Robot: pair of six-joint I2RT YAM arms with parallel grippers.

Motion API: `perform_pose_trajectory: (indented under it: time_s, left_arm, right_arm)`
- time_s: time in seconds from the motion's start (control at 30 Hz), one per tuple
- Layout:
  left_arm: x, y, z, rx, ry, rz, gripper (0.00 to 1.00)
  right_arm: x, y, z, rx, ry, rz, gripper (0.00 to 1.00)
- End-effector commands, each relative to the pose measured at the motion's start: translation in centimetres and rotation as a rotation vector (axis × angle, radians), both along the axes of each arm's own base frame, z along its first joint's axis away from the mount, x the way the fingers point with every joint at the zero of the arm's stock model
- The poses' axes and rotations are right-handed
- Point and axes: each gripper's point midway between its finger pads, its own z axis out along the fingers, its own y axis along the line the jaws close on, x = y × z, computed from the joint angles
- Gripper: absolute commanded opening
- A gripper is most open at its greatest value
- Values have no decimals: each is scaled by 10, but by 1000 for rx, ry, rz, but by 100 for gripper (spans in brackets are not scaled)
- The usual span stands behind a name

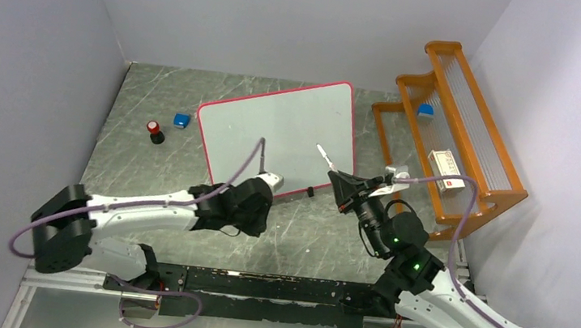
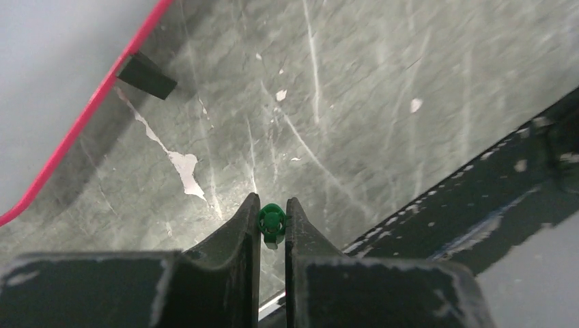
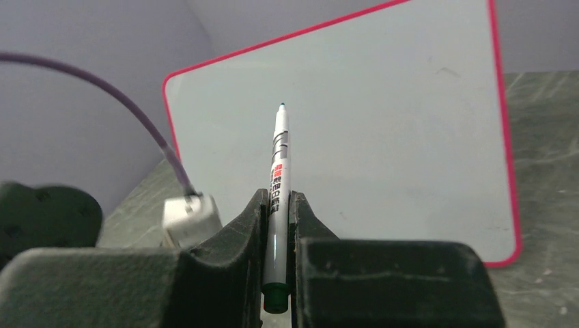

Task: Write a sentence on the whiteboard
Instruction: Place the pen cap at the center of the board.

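While the right tool [image 3: 276,199] pinches a slim white marker [image 3: 278,160] with a green tail end, barrel clamped between both fingers, the dark tip aims at the large white rectangular whiteboard [image 1: 282,131] with rounded corners and a thin pink-red frame. In the top view the tip sits over the whiteboard's right half. Can't tell if it touches the face.

Whiteboard stands on small black feet [image 2: 146,75] around the middle of the grey marble-pattern table [image 1: 305,231]. Its face is toward the arms and turned a bit off square.

Left tool [image 2: 273,205] is pressed together on a small green cap [image 2: 272,222]. It sits just off the whiteboard's near edge, toward the near-left corner, low over the table. The frame and one foot show up-left in its wrist view. A purple cable [image 1: 254,156] from that wrist crosses in front of the whiteboard's lower face.

Left of the whiteboard:
- a small blue block [image 1: 183,120], close to the frame
- a short red-topped black cylinder [image 1: 155,131], a bit further left

Right of the whiteboard is an orange wooden rack [image 1: 455,51] with slatted tiers, along the side wall. It holds a blue cube [image 1: 426,110] on a far tier and a white box with red print [image 1: 445,172] on a nearer one.
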Motion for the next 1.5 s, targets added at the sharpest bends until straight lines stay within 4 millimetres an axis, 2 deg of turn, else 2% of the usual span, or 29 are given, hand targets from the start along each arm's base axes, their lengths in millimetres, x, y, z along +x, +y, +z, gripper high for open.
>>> perform_pose_trajectory:
  time_s: [0.0,0.17,0.53,0.7,0.87,1.0,1.13,1.23,1.3,1.47]
  left_arm:
    - [-2,-1,-17,175,-41,-68,5]
    - [-10,-17,-37,281,-35,-142,7]
    - [-9,-28,-72,400,-11,-193,14]
    - [-9,-24,-75,425,-16,-187,25]
    - [-8,-24,-69,410,-28,-182,33]
    - [-4,-31,-49,358,-57,-172,45]
    - [5,-40,-11,291,-118,-159,61]
    - [15,-43,30,215,-197,-123,74]
    - [21,-44,59,159,-254,-107,95]
    - [42,-34,129,60,-369,-46,98]
  right_arm:
    - [2,-31,15,-27,-32,-119,0]
    - [-1,-45,19,-26,-43,-156,0]
    - [0,-51,16,-38,-38,-181,0]
    - [0,-53,18,-41,-42,-189,0]
    - [0,-55,18,-39,-44,-197,0]
    - [1,-53,17,-51,-39,-197,0]
    - [2,-51,18,-59,-36,-193,0]
    - [3,-52,20,-58,-35,-196,0]
    - [2,-51,22,-58,-35,-193,0]
    - [1,-52,26,-55,-35,-192,0]
